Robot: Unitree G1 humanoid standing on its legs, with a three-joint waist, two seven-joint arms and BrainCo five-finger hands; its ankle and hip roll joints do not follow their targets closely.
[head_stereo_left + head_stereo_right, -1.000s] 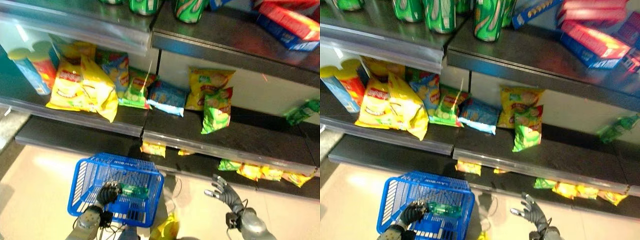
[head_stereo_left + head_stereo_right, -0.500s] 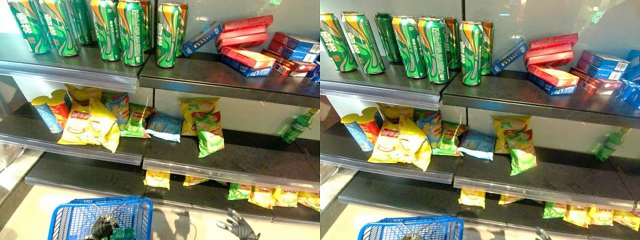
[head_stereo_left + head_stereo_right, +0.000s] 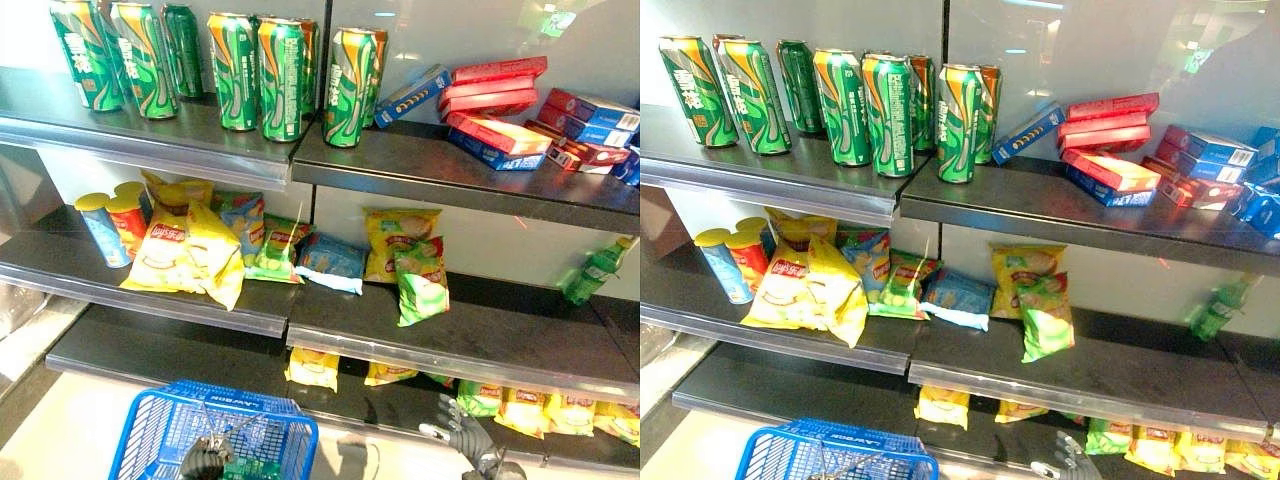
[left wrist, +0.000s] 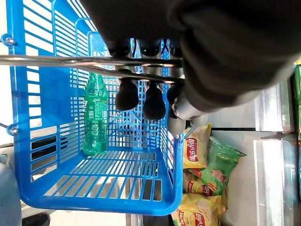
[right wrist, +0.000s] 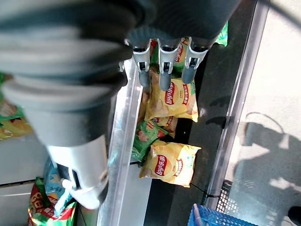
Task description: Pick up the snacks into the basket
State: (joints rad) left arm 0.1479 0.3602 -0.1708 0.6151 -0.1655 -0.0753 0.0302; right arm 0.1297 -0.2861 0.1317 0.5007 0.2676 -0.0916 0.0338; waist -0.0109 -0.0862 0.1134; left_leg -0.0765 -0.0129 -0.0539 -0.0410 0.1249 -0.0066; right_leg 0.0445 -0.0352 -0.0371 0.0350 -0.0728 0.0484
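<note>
Where the left eye view looks down at the shelves, the left robot hand (image 3: 203, 459) is curled round the wire handle (image 3: 232, 432) of the blue basket (image 3: 160, 420), and the right robot hand (image 3: 462, 438) hangs beside it with fingers spread, just below the yellow snack bags (image 3: 545, 410) on the bottom shelf (image 3: 180, 350).

In the right eye view, chip bags (image 3: 805, 285) lie on the middle shelf (image 3: 1120, 375), well above both hands.

In the left wrist view, the fingers (image 4: 127, 94) wrap the handle; a green bottle (image 4: 95, 115) lies in the basket beneath them.

In the right wrist view, straight fingers (image 5: 162, 70) point at a yellow bag (image 5: 171, 99), not touching.
</note>
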